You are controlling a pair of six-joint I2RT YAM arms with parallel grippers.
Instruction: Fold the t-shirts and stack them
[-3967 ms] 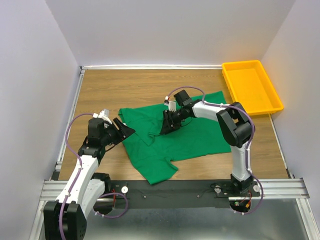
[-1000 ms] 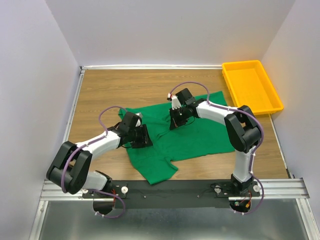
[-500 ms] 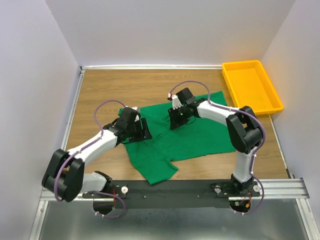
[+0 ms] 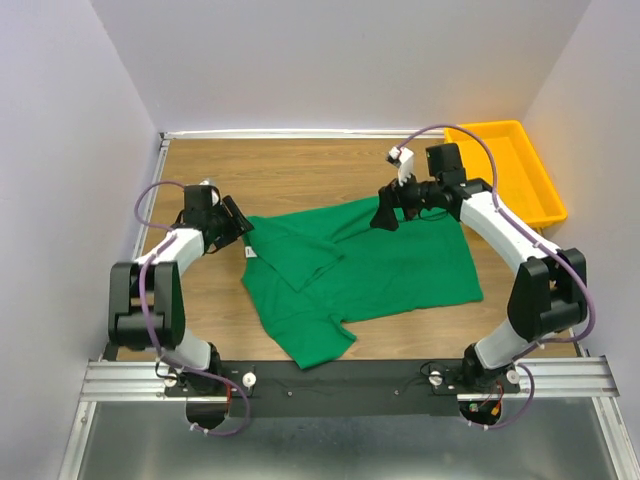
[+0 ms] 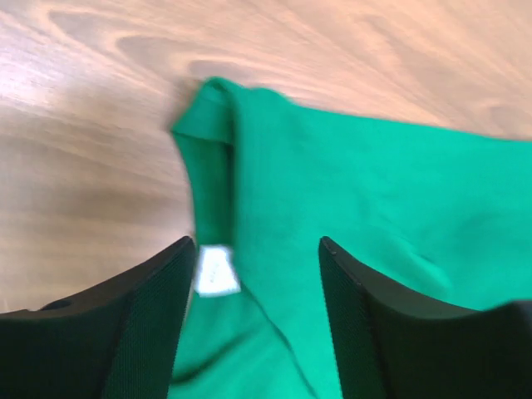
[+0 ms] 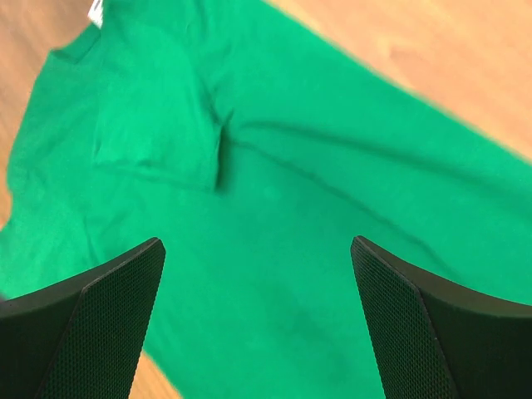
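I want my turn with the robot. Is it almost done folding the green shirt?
Not nearly. Done: the green shirt lies mostly spread on the table, one sleeve folded over at its left. In hand: nothing gripped; the left pincer and right pincer are open at its edges. Left: the remaining folds, then stacking.

Green t-shirt (image 4: pixel 380 265) w/ white tag (image 5: pixel 214 272), yellow bin (image 4: pixel 503 170), brown woodgrain table (image 4: pixel 290 170).

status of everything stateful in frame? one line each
green t-shirt: lying on the table, left part doubled over, not fully folded, not gripped
yellow bin: empty
left gripper: open, over the shirt's left edge by the white label
right gripper: open, over the shirt's far edge
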